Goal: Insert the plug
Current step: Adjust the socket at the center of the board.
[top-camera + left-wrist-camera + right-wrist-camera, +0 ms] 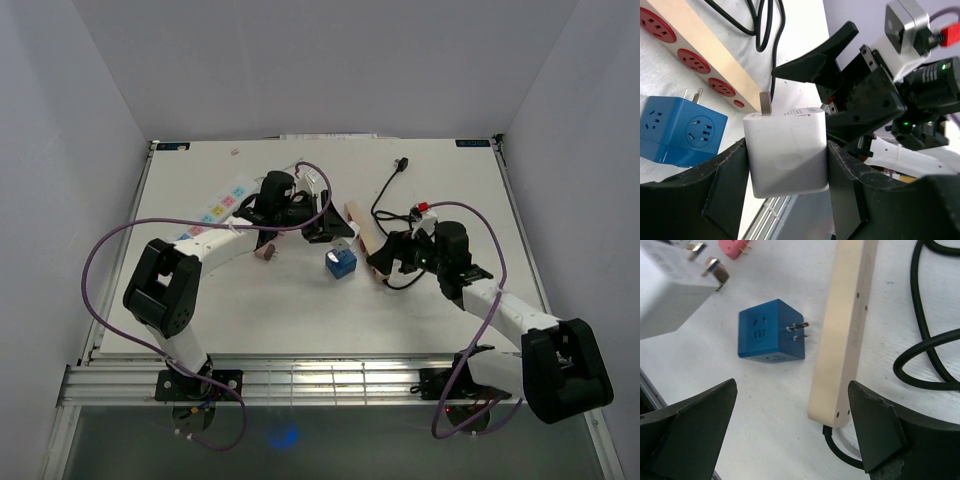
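Over my white table (250, 310), boxed in by pale walls (330, 60), the left gripper (787, 165) clamps the white plug (787, 145) near the beige power strip (840, 335), while the right gripper (792, 435) gapes wide at the strip's end.

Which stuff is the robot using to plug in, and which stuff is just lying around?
For the job:
white plug, held in the left end effector
beige power strip with red sockets

Just lying about:
blue cube adapter
pink plug
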`<act>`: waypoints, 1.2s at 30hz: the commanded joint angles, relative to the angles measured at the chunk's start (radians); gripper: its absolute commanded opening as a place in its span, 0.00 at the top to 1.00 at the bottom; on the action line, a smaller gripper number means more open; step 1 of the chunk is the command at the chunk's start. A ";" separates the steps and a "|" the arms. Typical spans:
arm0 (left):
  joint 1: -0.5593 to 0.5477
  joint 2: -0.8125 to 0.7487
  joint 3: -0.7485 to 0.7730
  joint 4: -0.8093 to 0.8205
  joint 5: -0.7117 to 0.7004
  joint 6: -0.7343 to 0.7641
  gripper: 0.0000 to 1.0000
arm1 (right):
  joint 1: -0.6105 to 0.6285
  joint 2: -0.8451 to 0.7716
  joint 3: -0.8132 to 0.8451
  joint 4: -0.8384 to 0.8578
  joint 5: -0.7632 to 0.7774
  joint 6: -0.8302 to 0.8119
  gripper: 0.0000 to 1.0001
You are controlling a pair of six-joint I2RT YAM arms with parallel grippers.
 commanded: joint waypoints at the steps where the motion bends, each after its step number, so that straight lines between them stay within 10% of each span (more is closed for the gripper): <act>1: 0.021 -0.018 -0.025 0.122 0.090 -0.080 0.56 | 0.004 -0.094 -0.093 0.242 -0.103 -0.018 0.03; 32: -0.072 0.036 -0.071 0.180 0.202 -0.131 0.56 | 0.234 -0.238 -0.142 0.399 0.112 -0.180 0.00; 36: -0.074 0.039 -0.071 0.182 0.202 -0.127 0.56 | 0.243 -0.242 -0.142 0.396 0.110 -0.183 0.15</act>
